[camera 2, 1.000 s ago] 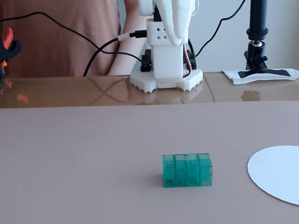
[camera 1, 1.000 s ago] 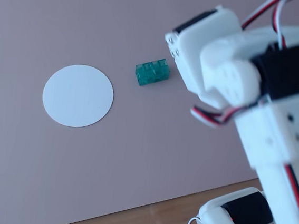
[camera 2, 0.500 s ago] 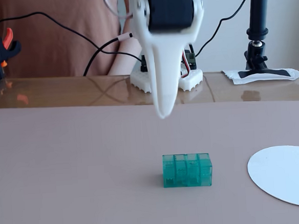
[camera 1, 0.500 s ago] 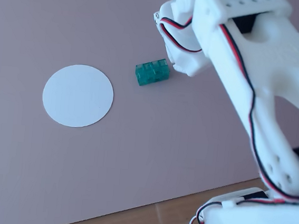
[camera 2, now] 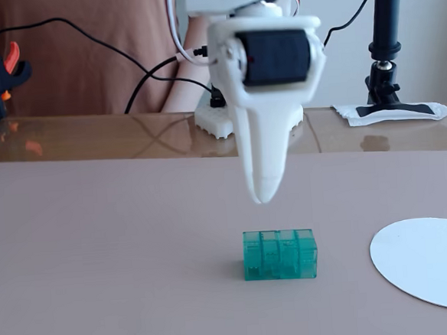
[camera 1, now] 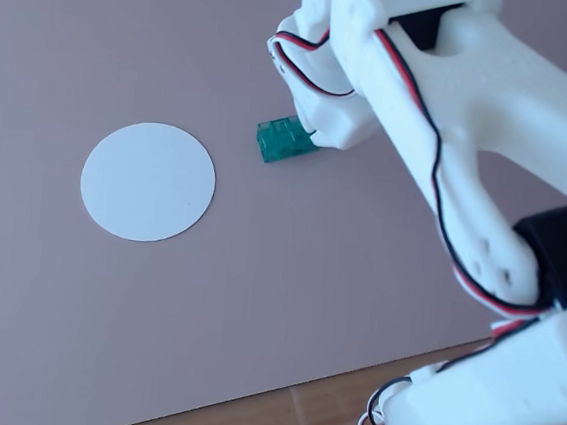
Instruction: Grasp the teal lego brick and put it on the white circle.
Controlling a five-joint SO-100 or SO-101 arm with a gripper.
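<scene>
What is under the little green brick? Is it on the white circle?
No. The teal lego brick sits on the bare pinkish mat, beside the white circle, not touching it. Whatever lies directly beneath the brick is covered.

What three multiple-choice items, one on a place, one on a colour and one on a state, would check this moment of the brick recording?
1. Where is the teal lego brick?
A. On the white circle
B. On the mauve mat, apart from the white circle
C. Between the gripper's fingers

2. What colour is the mat under the brick?
A. Pinkish-mauve
B. Bright blue
C. Black

3. How does the gripper stand to the brick?
A. It has lifted the brick
B. It presses the brick flat onto the circle
C. Its tip hangs above the brick without holding it

Key:
1 B: in both fixed views bare mat separates the brick from the white circle.
2 A: the sheet reads pinkish-mauve in both fixed views.
3 C: a fixed view from the front shows a gap between the tip and the brick's studs; the fingers are shut.
</scene>
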